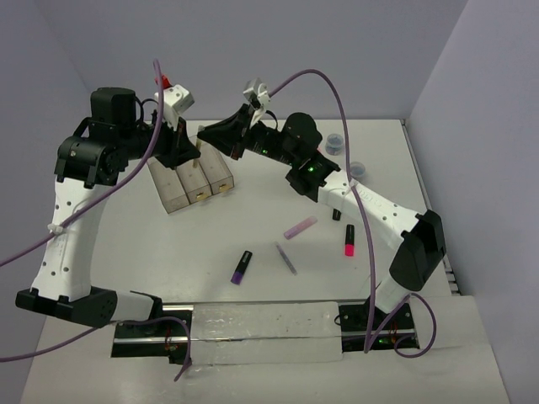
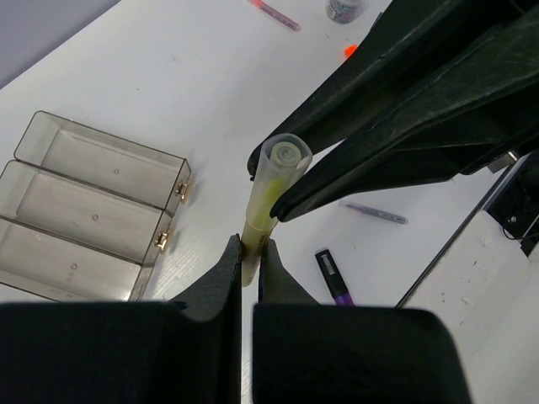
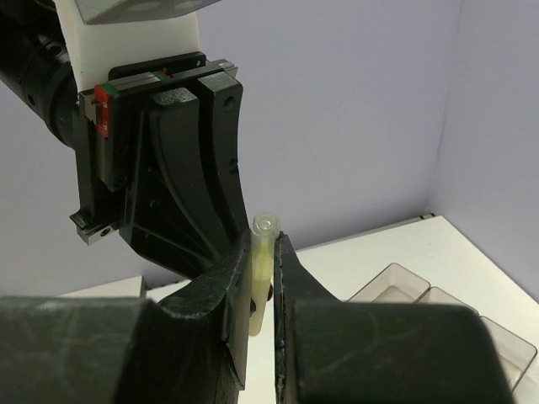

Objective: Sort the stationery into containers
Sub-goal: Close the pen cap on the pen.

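Passing the yellow marker [image 2: 274, 181] between my two arms above the surface [image 2: 168, 67], I judge that one pair should release only once the other holds it firm and square. It should then draw straight back so nothing twists. My left jaws are almost closed, pinching the marker's lower end mid-frame in the left wrist view, while my right jaws clamp its upper body below the cap. The three bins [image 2: 101, 147] lie empty at left.

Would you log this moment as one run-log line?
left gripper: shut on yellow marker | right gripper: same marker | bins: appear empty
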Robot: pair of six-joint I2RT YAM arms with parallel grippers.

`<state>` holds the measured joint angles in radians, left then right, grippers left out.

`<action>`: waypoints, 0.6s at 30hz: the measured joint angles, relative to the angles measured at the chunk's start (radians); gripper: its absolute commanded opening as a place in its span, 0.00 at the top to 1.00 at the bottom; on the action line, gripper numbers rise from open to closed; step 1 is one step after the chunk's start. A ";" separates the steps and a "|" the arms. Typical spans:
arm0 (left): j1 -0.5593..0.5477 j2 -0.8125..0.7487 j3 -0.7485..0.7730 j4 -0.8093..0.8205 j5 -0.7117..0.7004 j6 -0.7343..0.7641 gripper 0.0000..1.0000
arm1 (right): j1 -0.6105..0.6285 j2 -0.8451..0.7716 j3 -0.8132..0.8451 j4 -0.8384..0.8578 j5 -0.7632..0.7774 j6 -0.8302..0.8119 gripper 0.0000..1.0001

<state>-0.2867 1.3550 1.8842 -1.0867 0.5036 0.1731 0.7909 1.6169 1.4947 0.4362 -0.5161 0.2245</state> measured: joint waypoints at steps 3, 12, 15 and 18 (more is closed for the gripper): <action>0.000 0.011 0.017 -0.019 0.000 0.000 1.00 | 0.007 0.001 0.012 -0.026 0.007 -0.028 1.00; 0.000 0.016 0.028 -0.041 -0.003 0.016 1.00 | 0.022 -0.010 0.000 -0.039 0.033 -0.074 1.00; 0.000 0.016 0.028 -0.041 -0.002 0.017 1.00 | 0.023 -0.011 -0.001 -0.039 0.034 -0.082 1.00; 0.000 0.016 0.028 -0.041 -0.002 0.017 1.00 | 0.024 -0.011 -0.002 -0.039 0.034 -0.085 1.00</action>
<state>-0.2867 1.3712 1.9121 -1.1278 0.5018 0.1903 0.8145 1.6058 1.4930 0.3970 -0.4824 0.1398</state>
